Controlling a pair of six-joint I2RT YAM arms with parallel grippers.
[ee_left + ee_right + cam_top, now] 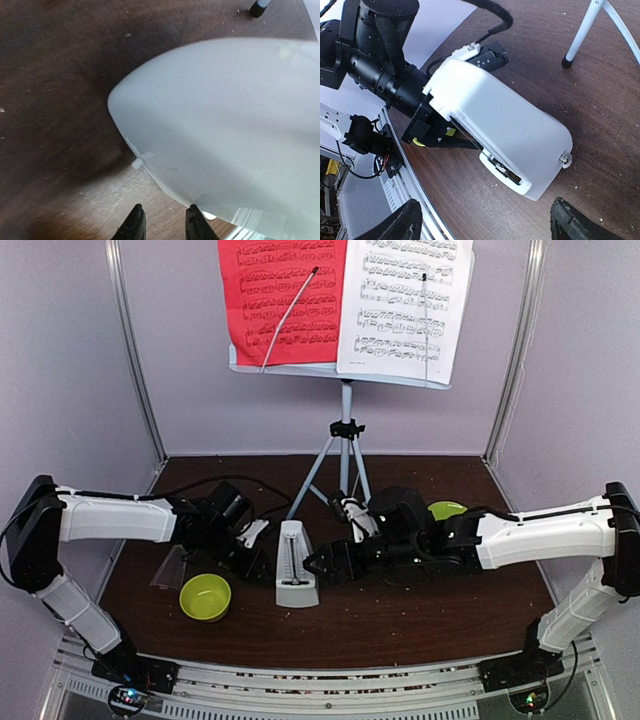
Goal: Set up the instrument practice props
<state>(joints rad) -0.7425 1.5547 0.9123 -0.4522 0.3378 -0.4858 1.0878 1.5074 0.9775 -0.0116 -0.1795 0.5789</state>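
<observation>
I am watching the table from above, starting at the left. A clear cover (170,567) is lying flat on the wood at about 9 o'clock from the metronome (297,565), well apart from it. I think it is off so that the pendulum face is open for practice. The lime-green bowl (205,597) is sitting at 8 o'clock from the metronome and is not a part of my job.

The left gripper (164,226) is pressing close to the metronome from 10 o'clock. In its wrist view the white body is filling most of the picture. The jaws are standing a little apart, with only wood showing between the tips, so I judge it is steadying the side and not holding it.

The metronome is standing upright near the table's middle, at 6 o'clock from the tripod of the music stand (345,375). This is a sensible place, in front of the player.

The right gripper (490,222) is facing the metronome from 3 o'clock with its jaws wide apart and nothing between them, ready to close on the body.

At 12 o'clock the red sheet (280,300) and the white sheet (405,305) are resting side by side on the stand. The lime-green plate (447,509) is lying behind the right arm, at 2 o'clock.
</observation>
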